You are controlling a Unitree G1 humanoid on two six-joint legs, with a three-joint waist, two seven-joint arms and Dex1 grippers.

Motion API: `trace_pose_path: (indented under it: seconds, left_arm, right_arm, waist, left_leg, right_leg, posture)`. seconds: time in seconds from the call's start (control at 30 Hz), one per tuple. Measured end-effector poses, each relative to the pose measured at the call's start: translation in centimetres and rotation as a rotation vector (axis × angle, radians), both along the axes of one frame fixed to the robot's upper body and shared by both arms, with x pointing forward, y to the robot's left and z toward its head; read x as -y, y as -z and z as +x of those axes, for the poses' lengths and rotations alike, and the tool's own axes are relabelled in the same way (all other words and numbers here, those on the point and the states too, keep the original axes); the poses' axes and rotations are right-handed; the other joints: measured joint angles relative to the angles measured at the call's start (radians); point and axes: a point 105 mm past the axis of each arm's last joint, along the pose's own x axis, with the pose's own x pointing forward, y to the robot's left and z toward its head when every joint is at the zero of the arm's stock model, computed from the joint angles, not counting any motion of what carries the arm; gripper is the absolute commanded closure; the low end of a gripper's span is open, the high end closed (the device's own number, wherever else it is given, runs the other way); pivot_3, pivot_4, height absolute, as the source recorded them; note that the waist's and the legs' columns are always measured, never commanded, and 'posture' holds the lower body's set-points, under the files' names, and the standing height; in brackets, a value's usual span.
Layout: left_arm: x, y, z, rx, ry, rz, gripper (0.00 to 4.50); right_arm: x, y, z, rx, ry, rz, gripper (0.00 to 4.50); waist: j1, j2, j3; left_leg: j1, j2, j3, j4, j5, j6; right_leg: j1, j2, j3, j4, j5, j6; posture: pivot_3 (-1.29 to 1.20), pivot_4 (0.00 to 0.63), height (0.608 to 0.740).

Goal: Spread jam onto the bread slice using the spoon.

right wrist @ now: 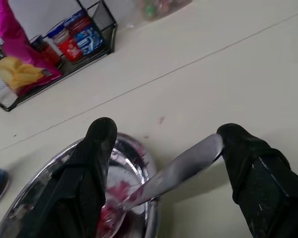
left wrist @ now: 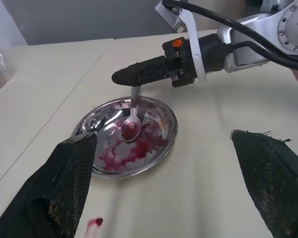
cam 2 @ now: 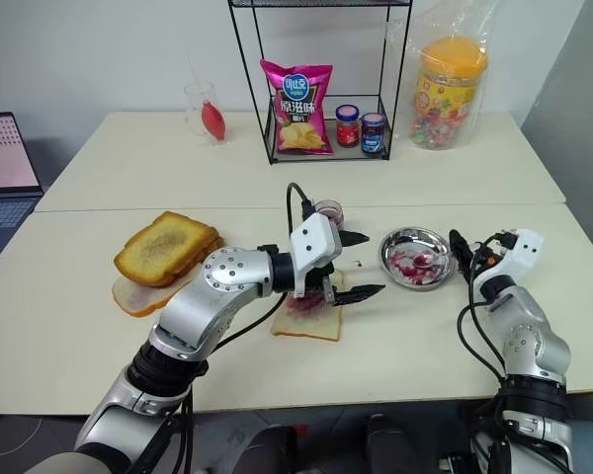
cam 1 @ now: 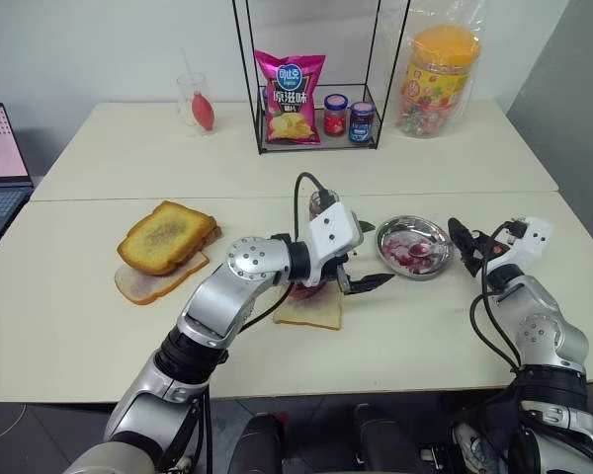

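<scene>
Now the right gripper (right wrist: 164, 163) has its two black fingers apart, with the small shiny silver spoon (left wrist: 132, 124) resting loose between them. Its red-smeared bowl lies in the round steel dish (left wrist: 159, 148) and its handle leans up over the dish rim toward the right gripper. A good finish would be to pull straight back so nothing snags. The left gripper (cam 1: 361, 259) hangs wide open and empty beside the dish, above the white bread slice (cam 1: 311, 312), whose middle is purple.
</scene>
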Motion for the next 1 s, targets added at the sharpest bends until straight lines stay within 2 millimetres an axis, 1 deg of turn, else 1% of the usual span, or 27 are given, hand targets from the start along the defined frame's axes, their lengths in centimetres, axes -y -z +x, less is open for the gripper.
trace_pose_path:
  seconds: [0.13, 0.2, 0.27, 0.37, 0.4, 0.43, 0.47, 0.53, 0.57, 0.6, 0.63, 0.7, 0.73, 0.77, 0.8, 0.83, 0.9, 1.0]
  left_arm:
    - [-2.1, -1.2, 1.0, 0.025, -0.073, -0.031, 0.0]
    - [-3.5, -1.3, 1.5, 0.032, -0.119, -0.023, 0.0]
    - [-5.4, -0.9, 1.8, 0.03, -0.17, 0.006, 0.0]
    - [-8.5, -0.5, 1.9, 0.03, -0.236, 0.067, 0.0]
    - [-10.4, -0.5, 2.0, 0.039, -0.273, 0.106, 0.0]
    - [-12.5, -0.8, 2.0, 0.046, -0.316, 0.138, 0.0]
    - [-13.3, -1.1, 2.0, 0.055, -0.334, 0.143, 0.0]
    - [-16.1, -2.4, 1.5, 0.083, -0.373, 0.16, 0.0]
    - [-16.9, -2.6, 1.3, 0.085, -0.386, 0.174, 0.0]
    - [-17.1, -2.7, 1.3, 0.085, -0.39, 0.179, 0.0]
    - [-17.8, -2.6, 1.0, 0.076, -0.401, 0.194, 0.0]
    - [-19.3, -1.2, -0.2, 0.014, -0.403, 0.258, 0.0]
    - [-20.4, 0.0, -0.9, -0.045, -0.417, 0.289, 0.0]
    - [-20.8, 0.6, -1.3, -0.069, -0.419, 0.304, 0.0]
    - [-21.3, 1.7, -2.1, -0.114, -0.409, 0.335, 0.0]
    - [-21.5, 2.0, -2.4, -0.127, -0.405, 0.341, 0.0]
    - [-21.6, 2.2, -2.9, -0.136, -0.4, 0.333, 0.0]
    - [-21.1, 1.7, -3.2, -0.102, -0.379, 0.305, 0.0]
  right_arm:
    - [1.7, -0.8, -0.3, 0.031, 0.086, -0.04, 0.96]
    - [2.2, -1.6, -0.4, 0.052, 0.097, -0.055, 0.96]
    - [2.2, -2.8, -0.8, 0.086, 0.078, -0.101, 0.96]
    - [1.8, -4.3, -1.9, 0.125, -0.003, -0.2, 0.96]
    - [1.2, -5.2, -3.0, 0.141, -0.087, -0.279, 0.96]
    - [0.8, -5.9, -4.2, 0.148, -0.169, -0.359, 0.96]
    - [0.7, -6.1, -4.6, 0.147, -0.199, -0.39, 0.96]
    - [0.2, -6.7, -6.4, 0.134, -0.336, -0.497, 0.96]
    - [0.0, -6.7, -7.0, 0.123, -0.377, -0.518, 0.96]
    - [0.0, -6.7, -7.1, 0.121, -0.391, -0.519, 0.96]
    - [-0.4, -6.9, -7.6, 0.118, -0.444, -0.528, 0.96]
    - [-1.7, -6.9, -9.4, 0.073, -0.613, -0.586, 0.96]
    - [-2.2, -6.9, -10.5, 0.043, -0.712, -0.629, 0.96]
    - [-2.5, -6.8, -11.2, 0.023, -0.768, -0.654, 0.96]
    - [-3.0, -6.3, -12.4, -0.026, -0.866, -0.706, 0.96]
    - [-3.1, -6.0, -12.8, -0.044, -0.897, -0.721, 0.96]
    - [-3.1, -5.3, -13.6, -0.089, -0.968, -0.743, 0.96]
    - [-3.3, -5.6, -13.6, -0.07, -0.99, -0.775, 0.96]
  waist:
    - [0.0, 0.0, 0.0]
    - [-0.002, 0.0, 0.0]
    - [-0.001, 0.0, 0.0]
    - [-0.001, 0.0, 0.0]
    - [0.0, 0.001, 0.0]
    - [0.0, 0.001, 0.0]
    - [0.001, 0.0, 0.0]
    - [0.001, 0.0, 0.0]
    - [0.001, 0.0, 0.0]
    - [0.001, 0.0, 0.0]
    - [0.001, 0.0, 0.0]
    - [-0.001, 0.0, 0.001]
    - [-0.001, -0.001, 0.001]
    - [0.0, -0.002, 0.001]
    - [0.002, -0.002, 0.001]
    - [0.003, -0.003, 0.001]
    - [0.005, -0.006, 0.003]
    - [0.008, -0.008, 0.004]
  left_leg:
    - [0.001, 0.0, 0.0, 0.0, 0.0, 0.0]
    - [0.001, 0.0, 0.0, 0.0, 0.0, 0.0]
    - [0.001, 0.0, 0.0, 0.0, 0.0, 0.0]
    - [0.001, 0.0, 0.0, -0.001, 0.0, 0.0]
    - [0.001, 0.0, 0.0, -0.001, 0.0, 0.0]
    - [0.001, 0.001, -0.001, -0.002, 0.0, 0.0]
    - [0.001, 0.001, -0.001, -0.001, 0.0, 0.0]
    - [0.001, 0.0, 0.0, -0.001, 0.0, 0.0]
    - [0.001, 0.0, 0.0, -0.001, 0.0, 0.0]
    - [0.002, 0.0, 0.0, -0.001, 0.0, 0.0]
    - [0.003, 0.0, 0.0, 0.0, 0.0, 0.0]
    - [0.005, 0.0, 0.002, -0.001, 0.0, 0.0]
    - [0.006, 0.001, 0.002, -0.002, 0.0, 0.0]
    - [0.006, 0.001, 0.002, -0.002, 0.0, 0.0]
    - [0.006, 0.002, 0.001, -0.002, 0.0, 0.0]
    - [0.006, 0.002, 0.001, -0.002, 0.0, 0.0]
    - [0.006, 0.001, 0.002, -0.001, 0.0, 0.0]
    - [0.006, 0.001, 0.003, 0.0, 0.0, 0.0]
  right_leg:
    - [0.0, 0.0, 0.0, 0.001, 0.0, 0.0]
    - [0.0, 0.0, 0.0, 0.001, 0.0, 0.0]
    - [0.0, 0.0, 0.0, 0.0, 0.0, 0.0]
    - [0.0, 0.0, 0.0, 0.0, -0.001, -0.001]
    - [0.0, 0.0, 0.0, 0.0, -0.001, -0.001]
    - [0.0, 0.0, -0.001, 0.0, -0.001, -0.002]
    - [0.0, 0.0, -0.001, 0.0, -0.001, -0.002]
    - [0.001, -0.001, -0.001, -0.001, -0.001, -0.002]
    - [0.001, -0.001, -0.001, -0.001, -0.001, -0.002]
    - [0.002, -0.001, -0.001, -0.001, -0.001, -0.001]
    - [0.003, -0.001, -0.001, -0.001, -0.001, -0.001]
    - [0.003, -0.001, 0.001, 0.0, -0.002, -0.002]
    - [0.004, -0.001, 0.0, 0.0, -0.002, -0.003]
    - [0.004, -0.001, 0.0, 0.0, -0.003, -0.003]
    - [0.004, -0.001, -0.001, -0.001, -0.003, -0.005]
    - [0.004, -0.001, -0.001, -0.001, -0.005, -0.008]
    - [0.004, -0.002, -0.001, 0.0, -0.005, -0.008]
    - [0.004, -0.003, 0.0, -0.001, -0.005, -0.008]
  posture:
    - [0.0, 0.15, 0.74]
    - [0.0, 0.15, 0.74]
    - [0.0, 0.15, 0.74]
    - [0.0, 0.15, 0.74]
    - [0.0, 0.15, 0.74]
    - [0.0, 0.15, 0.74]
    - [0.0, 0.15, 0.74]
    - [0.0, 0.15, 0.74]
    - [0.0, 0.15, 0.74]
    - [0.0, 0.15, 0.74]
    - [0.0, 0.15, 0.74]
    - [0.0, 0.15, 0.74]
    - [0.0, 0.15, 0.74]
    - [0.0, 0.15, 0.74]
    - [0.0, 0.15, 0.74]
    - [0.0, 0.15, 0.74]
    - [0.0, 0.15, 0.74]
    - [0.0, 0.15, 0.74]
